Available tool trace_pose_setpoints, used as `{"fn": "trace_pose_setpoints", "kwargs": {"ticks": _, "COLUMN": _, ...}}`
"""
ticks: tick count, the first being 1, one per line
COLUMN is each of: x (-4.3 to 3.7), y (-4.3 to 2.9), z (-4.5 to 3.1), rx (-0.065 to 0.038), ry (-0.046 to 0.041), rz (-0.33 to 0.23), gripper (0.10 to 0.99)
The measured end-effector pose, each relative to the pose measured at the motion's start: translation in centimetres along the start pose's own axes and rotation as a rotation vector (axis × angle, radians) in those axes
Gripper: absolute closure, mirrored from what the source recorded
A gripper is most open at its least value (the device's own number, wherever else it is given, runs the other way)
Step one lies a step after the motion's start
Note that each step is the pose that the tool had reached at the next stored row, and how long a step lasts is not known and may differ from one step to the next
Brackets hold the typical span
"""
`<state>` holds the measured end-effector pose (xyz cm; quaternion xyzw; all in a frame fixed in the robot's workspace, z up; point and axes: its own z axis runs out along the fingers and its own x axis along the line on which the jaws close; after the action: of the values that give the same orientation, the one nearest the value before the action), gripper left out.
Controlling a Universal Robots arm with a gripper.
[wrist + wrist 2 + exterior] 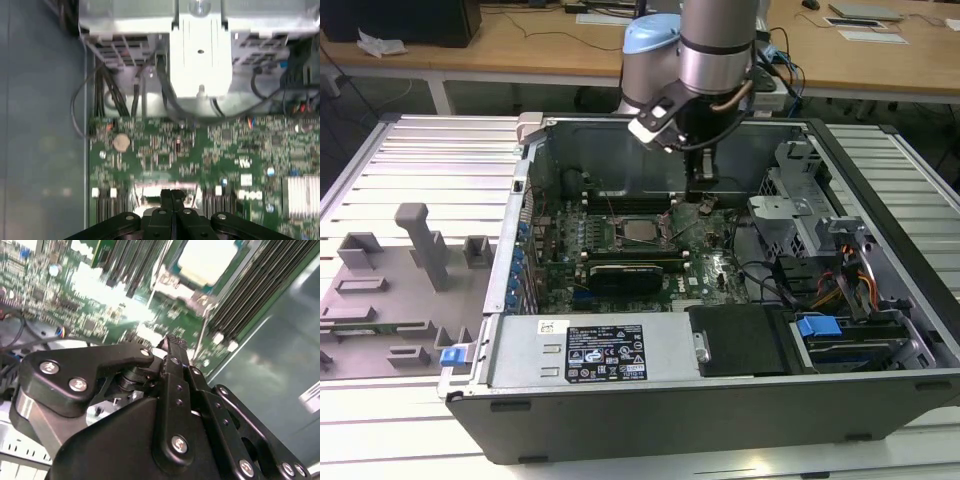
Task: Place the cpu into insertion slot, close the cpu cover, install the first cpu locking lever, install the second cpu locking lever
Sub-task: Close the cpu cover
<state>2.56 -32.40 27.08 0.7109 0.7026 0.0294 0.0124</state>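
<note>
One gripper (pixel 171 196): its fingers are pressed together with nothing between them, and the tip hangs low over the motherboard (pixel 165 150).
Lever: in the second wrist view a thin metal rod (pixel 201 337) runs just past the fingertip. We take it for a locking lever. It is a stiff, springy wire, best pushed near its free end, and it could slip off so narrow a tip. We cannot tell whether the two touch.
Cpu (pixel 642 231): it lies flat in the insertion slot (pixel 620 232), near the gripper on the exterior view's left. We judge it light, rigid and smooth on top, with delicate contacts beneath. It should be held by opposite edges only and never dragged sideways.
Cpu cover: we cannot tell whether the frame is down over the chip.
Memory slots (pixel 630 203): these long black rows flank the socket and leave little room for a sideways approach.
Cables (pixel 115 95): black loops hang at the board's edge, and we think they could snag the wrist.
Drive cage (pixel 790 190): its silver metal walls stand on the exterior view's right of the arm.
Fixture tray (pixel 410 270): this grey tray is well apart from the rest, outside the case on the exterior view's left.
</note>
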Motion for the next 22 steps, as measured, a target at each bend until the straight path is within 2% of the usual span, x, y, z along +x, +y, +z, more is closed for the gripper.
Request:
{"fn": "trace_pose_setpoints", "kwargs": {"ticks": 2, "x": -0.02, "y": 0.74, "z": 0.05, "rx": 0.0, "ry": 0.0001, "rz": 0.0, "gripper": 0.98}}
{"fn": "trace_pose_setpoints", "kwargs": {"ticks": 7, "x": -0.01, "y": 2.05, "z": 0.21, "rx": 0.003, "ry": 0.0, "rz": 0.0, "gripper": 0.98}}
{"fn": "trace_pose_setpoints", "kwargs": {"ticks": 9, "x": -0.02, "y": 2.49, "z": 0.76, "rx": 0.01, "ry": -0.0001, "rz": 0.0, "gripper": 0.98}}
{"fn": "trace_pose_setpoints", "kwargs": {"ticks": 13, "x": -0.03, "y": 2.7, "z": 1.63, "rx": 0.021, "ry": -0.0003, "rz": 0.0, "gripper": 0.98}}
{"fn": "trace_pose_setpoints", "kwargs": {"ticks": 16, "x": -0.05, "y": 2.78, "z": 2.37, "rx": 0.034, "ry": -0.0005, "rz": 0.001, "gripper": 0.98}}
{"fn": "trace_pose_setpoints", "kwargs": {"ticks": 20, "x": -0.05, "y": 2.78, "z": 2.43, "rx": 0.036, "ry": -0.0006, "rz": 0.001, "gripper": 0.98}}
{"fn": "trace_pose_setpoints", "kwargs": {"ticks": 21, "x": -0.05, "y": 2.79, "z": 2.43, "rx": 0.039, "ry": -0.0004, "rz": 0.001, "gripper": 0.98}}
{"fn": "trace_pose_setpoints", "kwargs": {"ticks": 22, "x": -0.05, "y": 2.8, "z": 2.45, "rx": 0.047, "ry": 0.0004, "rz": 0.001, "gripper": 0.98}}
